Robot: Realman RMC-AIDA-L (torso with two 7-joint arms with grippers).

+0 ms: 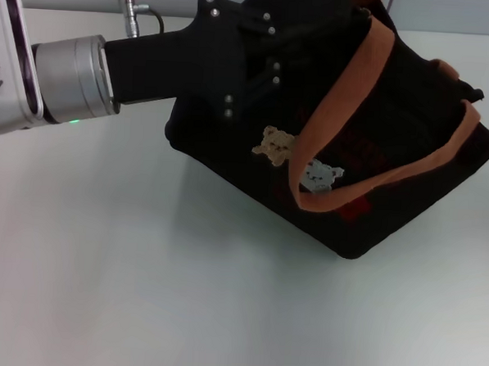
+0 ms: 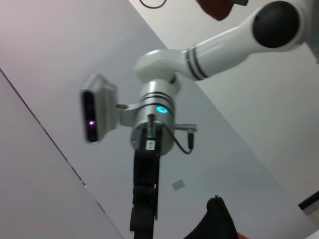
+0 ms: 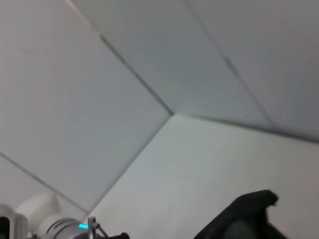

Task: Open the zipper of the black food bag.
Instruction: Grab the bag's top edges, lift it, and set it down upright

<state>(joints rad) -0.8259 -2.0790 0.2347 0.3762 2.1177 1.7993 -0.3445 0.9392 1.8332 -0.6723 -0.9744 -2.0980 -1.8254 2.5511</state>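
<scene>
- Left gripper [image 1: 264, 53], black, reaching in from the left side of the head view to the upper left edge of the black food bag [image 1: 393, 158]; open or closed cannot be told, with its tip merging into the dark fabric.
- Silver wrist ring [image 1: 74, 76] sitting behind that gripper, showing a small green light [image 1: 71, 122] on its underside, with a cable plug [image 1: 135, 9] sticking up just beyond it.
- Black food bag resting on the white table [image 1: 142, 268], lying toward the far right of the head view and turned at an angle, with its front face toward the camera.
- Two orange straps [image 1: 347, 98] draping loosely over the top and down the front of the bag, with the lower loop hanging across the front panel.
- Tan bear patch [image 1: 275, 144] and white bear patch [image 1: 320, 175] showing side by side on the front face, with the orange loop passing between them; red print [image 1: 358, 209] partly showing below the strap.
- Right gripper [image 2: 144, 199], seen from the left wrist camera, hanging downward from its white arm [image 2: 224, 45] with a glowing blue ring at the wrist; its tip running out of the picture, so open or closed cannot be told.
- Dark corner of the bag [image 2: 214, 224] rising just beside that gripper in the left wrist view, apart from it.
- Same dark fabric [image 3: 244, 214] showing at the edge of the right wrist view, against the pale tabletop.
</scene>
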